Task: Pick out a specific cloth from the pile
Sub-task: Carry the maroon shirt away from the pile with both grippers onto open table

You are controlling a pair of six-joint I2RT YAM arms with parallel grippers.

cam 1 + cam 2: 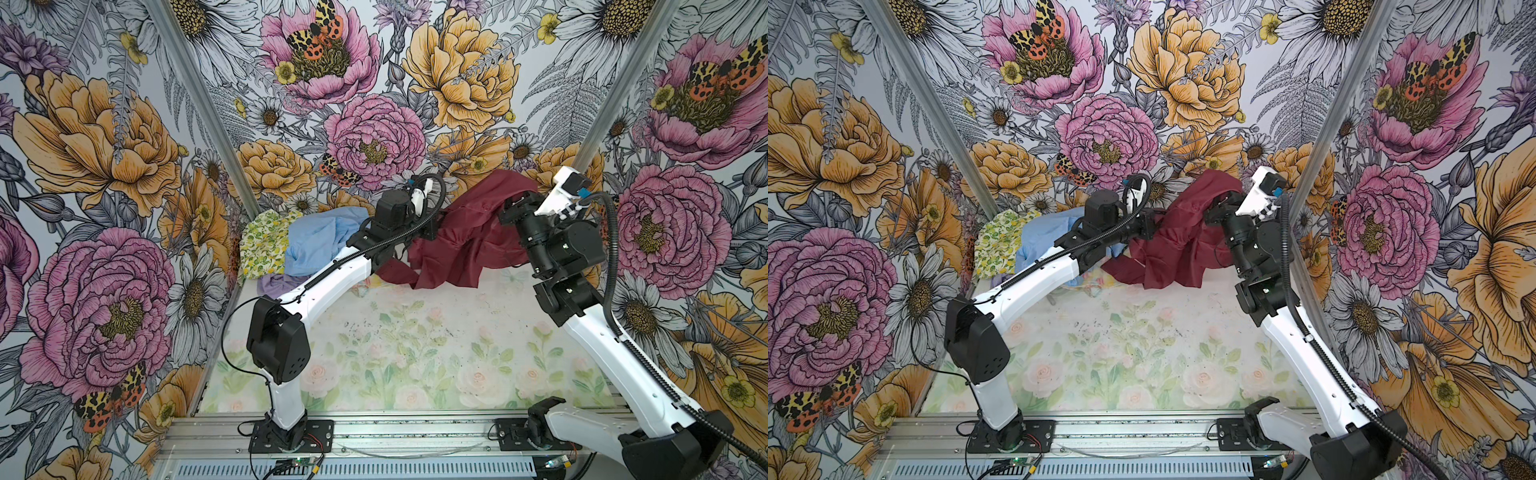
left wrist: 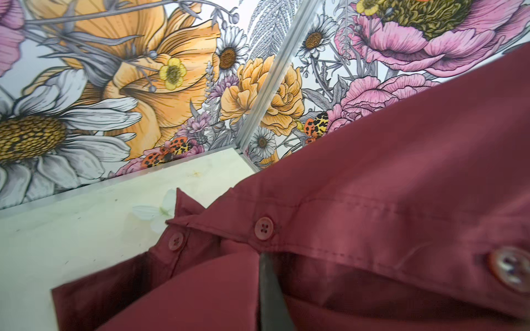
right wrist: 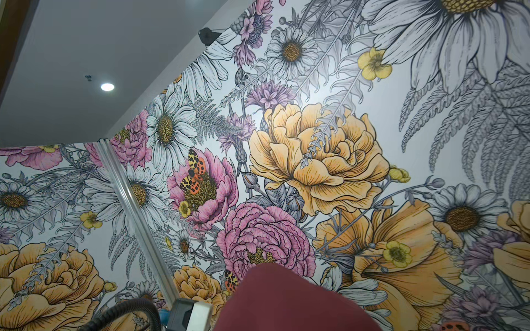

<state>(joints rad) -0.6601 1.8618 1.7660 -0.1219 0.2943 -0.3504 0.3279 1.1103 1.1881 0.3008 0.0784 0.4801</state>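
Flowered walls surround the pastel floral desk, where the left end effector and right end effector both clench the maroon cloth, lifted just beside the pile.

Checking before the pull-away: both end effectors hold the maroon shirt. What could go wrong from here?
1. The hem of the shirt lies on the table beside the pile; pulling may drag another cloth along.
2. The left end effector pinches thin fabric by the buttons; it may slip.
3. The right end effector is buried in folds; its grip can't be checked.
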